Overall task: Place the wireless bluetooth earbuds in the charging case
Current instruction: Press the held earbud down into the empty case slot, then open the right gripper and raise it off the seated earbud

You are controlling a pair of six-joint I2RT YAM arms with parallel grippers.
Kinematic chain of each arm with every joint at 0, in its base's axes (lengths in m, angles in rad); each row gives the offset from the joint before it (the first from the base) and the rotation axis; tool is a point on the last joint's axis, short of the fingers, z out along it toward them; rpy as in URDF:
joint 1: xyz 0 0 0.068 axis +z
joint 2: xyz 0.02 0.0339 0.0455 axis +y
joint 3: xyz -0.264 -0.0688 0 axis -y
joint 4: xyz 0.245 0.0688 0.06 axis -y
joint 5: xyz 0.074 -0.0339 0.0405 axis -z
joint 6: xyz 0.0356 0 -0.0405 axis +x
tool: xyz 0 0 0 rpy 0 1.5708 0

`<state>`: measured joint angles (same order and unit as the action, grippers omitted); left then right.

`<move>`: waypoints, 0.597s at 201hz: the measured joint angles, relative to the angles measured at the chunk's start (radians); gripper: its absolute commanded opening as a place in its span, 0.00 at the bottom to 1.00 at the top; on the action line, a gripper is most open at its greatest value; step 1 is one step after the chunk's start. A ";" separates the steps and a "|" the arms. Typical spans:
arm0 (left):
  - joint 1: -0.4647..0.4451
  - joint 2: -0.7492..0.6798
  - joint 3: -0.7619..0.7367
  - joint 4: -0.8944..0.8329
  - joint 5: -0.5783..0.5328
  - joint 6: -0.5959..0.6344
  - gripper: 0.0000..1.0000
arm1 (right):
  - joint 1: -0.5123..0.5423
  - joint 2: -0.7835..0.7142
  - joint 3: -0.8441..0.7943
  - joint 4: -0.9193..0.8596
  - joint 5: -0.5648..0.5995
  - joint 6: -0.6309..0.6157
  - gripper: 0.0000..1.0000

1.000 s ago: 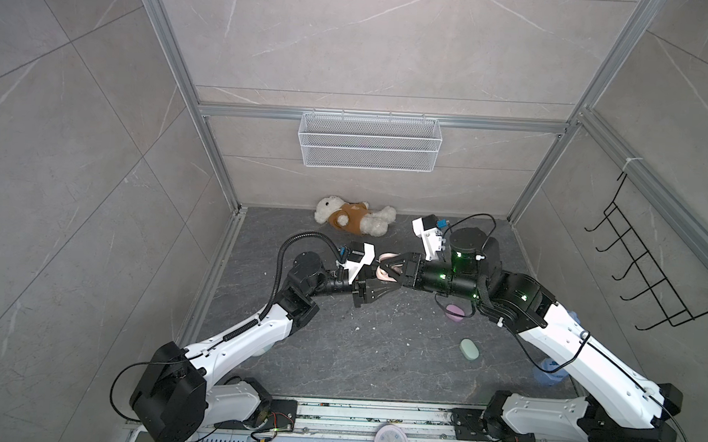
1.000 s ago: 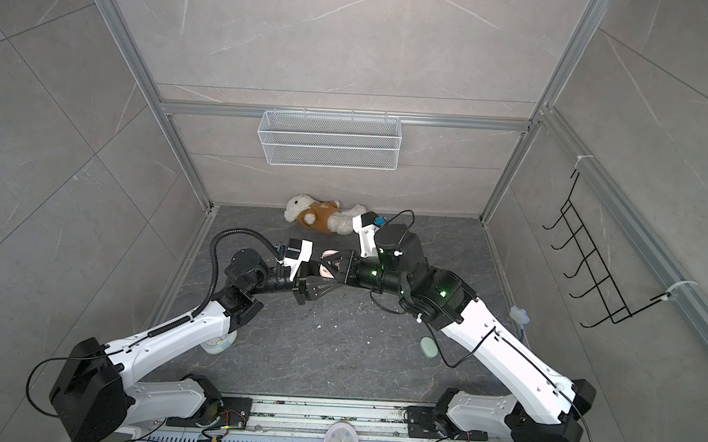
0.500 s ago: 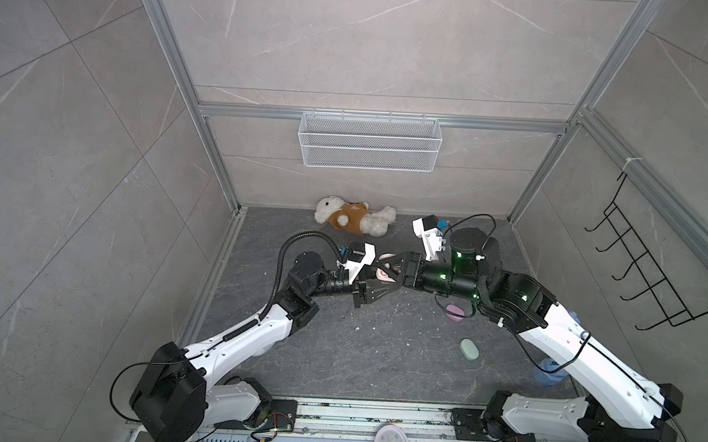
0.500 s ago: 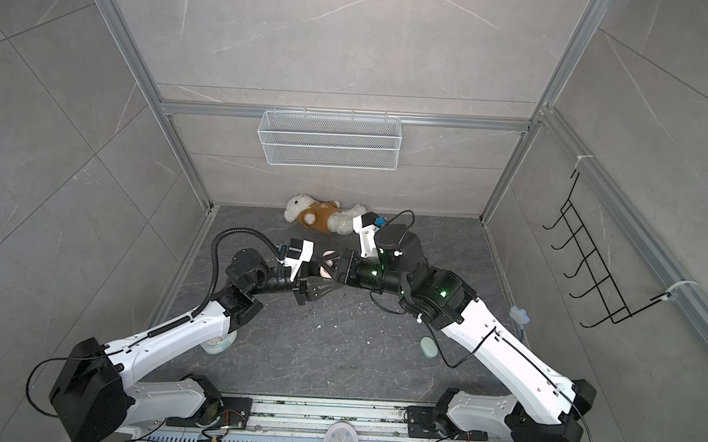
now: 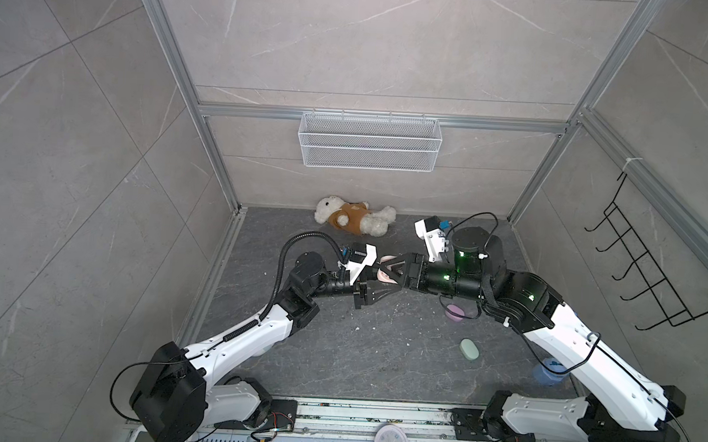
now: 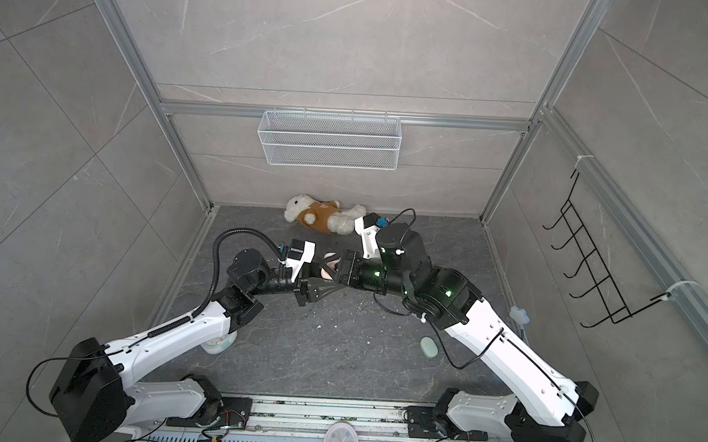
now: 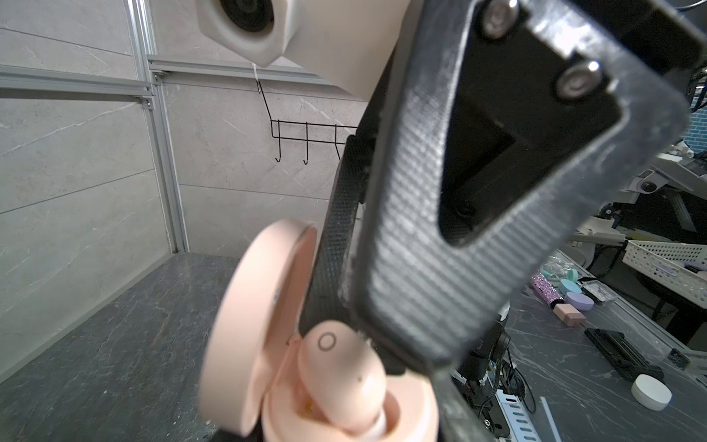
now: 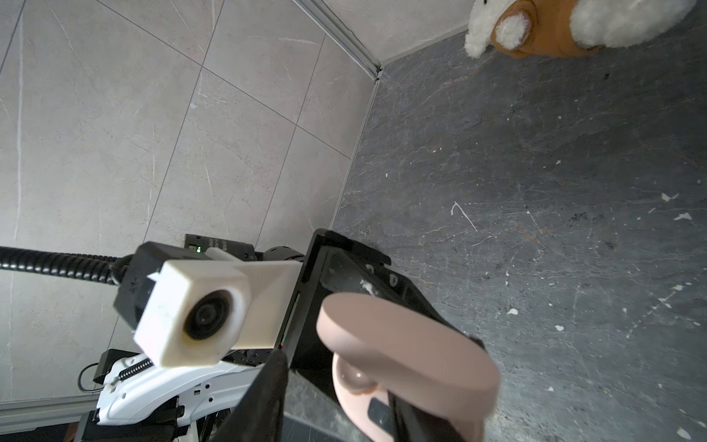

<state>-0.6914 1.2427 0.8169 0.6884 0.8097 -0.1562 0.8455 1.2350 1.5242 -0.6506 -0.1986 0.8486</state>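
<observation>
Right now the small peach bean-shaped earbud (image 7: 340,379) sits in a well of the peach pebble-shaped plastic charging case (image 7: 415,405). It is tilted and stands proud of the well, so I judge the step in hand to be seating this bud. The case's round lid (image 7: 245,325) is swung open just beside the bud. My left claw (image 5: 382,281) is clamped tight on the case and holds it clear of the dark grey stone floor (image 5: 378,356). My right claw (image 7: 344,336) has its ribbed black fingers (image 7: 413,268) parted, one on each side of the bud, and the nearer tip seems to touch it.

Next, I reckon, that claw must draw straight away from the case without dragging the bud out, and then perhaps press it home.

Both my arms reach inward and low with wrists level, and the claws meet tip to tip at the case. A lilac oval case (image 5: 455,311) and a mint green oval case (image 5: 469,349) lie on the floor well apart from it, on my right arm's side.
</observation>
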 measured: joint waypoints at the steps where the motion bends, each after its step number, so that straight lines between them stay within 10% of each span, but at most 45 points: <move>1: 0.000 0.000 0.000 0.000 0.000 0.000 0.14 | 0.000 0.000 0.000 -0.001 0.000 0.000 0.46; 120: 0.000 0.000 0.000 -0.010 -0.004 0.008 0.14 | -0.013 0.056 0.285 -0.289 0.038 -0.068 0.49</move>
<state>-0.6914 1.2423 0.8169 0.6788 0.8059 -0.1482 0.8330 1.2907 1.8091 -0.9394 -0.1604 0.7803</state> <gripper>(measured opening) 0.418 0.490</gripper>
